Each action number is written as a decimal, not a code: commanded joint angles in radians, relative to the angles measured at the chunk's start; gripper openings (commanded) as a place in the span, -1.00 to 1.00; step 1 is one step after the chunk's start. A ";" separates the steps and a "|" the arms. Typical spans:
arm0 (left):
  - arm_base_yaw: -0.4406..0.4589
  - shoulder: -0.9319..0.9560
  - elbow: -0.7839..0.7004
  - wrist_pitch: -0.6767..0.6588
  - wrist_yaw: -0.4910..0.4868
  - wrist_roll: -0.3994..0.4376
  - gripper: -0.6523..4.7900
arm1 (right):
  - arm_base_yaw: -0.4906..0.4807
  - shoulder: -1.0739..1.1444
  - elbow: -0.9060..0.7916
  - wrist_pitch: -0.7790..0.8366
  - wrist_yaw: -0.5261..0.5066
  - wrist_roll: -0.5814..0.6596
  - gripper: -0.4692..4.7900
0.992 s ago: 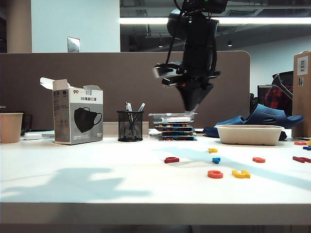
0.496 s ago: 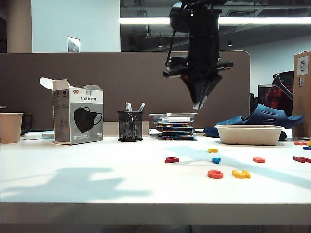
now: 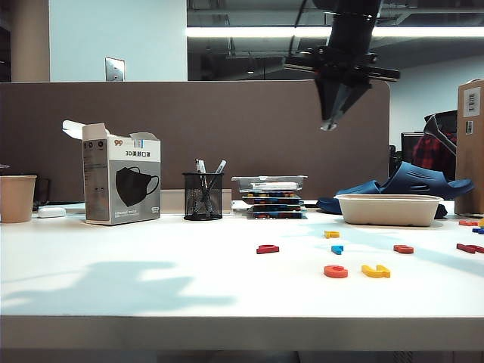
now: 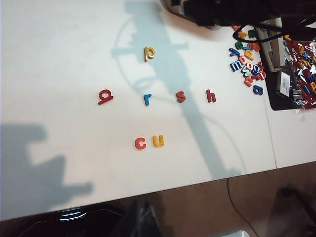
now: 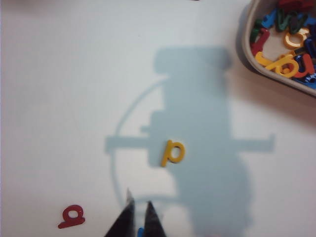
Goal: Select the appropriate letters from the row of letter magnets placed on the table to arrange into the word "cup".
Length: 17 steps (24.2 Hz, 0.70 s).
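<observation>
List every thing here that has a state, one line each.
right gripper: high above the table, jaws nearly shut, empty
left gripper: jaws shut
orange-red c: placed, beside u
yellow u: placed, right of c
yellow p: lying apart, not yet placed
mask box: flap open

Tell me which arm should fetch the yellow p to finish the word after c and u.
Right. The right gripper hangs high above the table, almost over the yellow p, jaws nearly shut and empty. The left gripper shows only in the left wrist view.
</observation>
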State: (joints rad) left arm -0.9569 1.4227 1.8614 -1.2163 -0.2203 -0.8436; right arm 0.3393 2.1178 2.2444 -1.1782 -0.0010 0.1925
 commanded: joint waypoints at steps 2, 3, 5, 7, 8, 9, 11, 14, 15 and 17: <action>0.000 -0.003 0.003 0.003 -0.004 -0.002 -0.78 | -0.023 0.003 0.003 -0.004 -0.006 0.023 -0.70; 0.000 -0.003 0.003 0.003 -0.004 -0.002 -0.78 | -0.024 0.014 0.004 -0.003 -0.006 0.024 -0.64; 0.000 -0.003 0.003 0.003 -0.004 -0.002 -0.78 | -0.026 0.036 0.006 -0.003 -0.027 0.025 -0.60; 0.000 -0.003 0.003 0.002 -0.004 -0.002 -0.78 | -0.029 0.054 0.006 -0.002 -0.058 0.026 -0.57; 0.000 -0.003 0.003 0.002 -0.004 -0.002 -0.78 | -0.029 0.075 0.007 0.000 -0.085 0.040 -0.41; 0.000 -0.003 0.003 0.003 -0.004 -0.002 -0.78 | -0.031 0.094 0.011 0.002 -0.089 0.048 -0.19; 0.000 -0.003 0.003 0.003 -0.004 -0.002 -0.78 | -0.035 0.115 0.017 0.003 -0.089 0.048 -0.09; 0.000 -0.003 0.003 0.003 -0.004 -0.002 -0.78 | -0.036 0.157 0.017 0.008 -0.086 0.070 0.11; 0.000 -0.003 0.003 0.003 -0.004 -0.002 -0.78 | -0.036 0.173 0.017 0.008 -0.080 0.078 0.11; 0.000 -0.003 0.003 0.003 -0.004 -0.002 -0.78 | -0.036 0.194 0.016 0.008 -0.078 0.078 0.11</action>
State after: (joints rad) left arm -0.9569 1.4227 1.8614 -1.2160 -0.2203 -0.8436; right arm 0.3031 2.3009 2.2566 -1.1755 -0.0830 0.2630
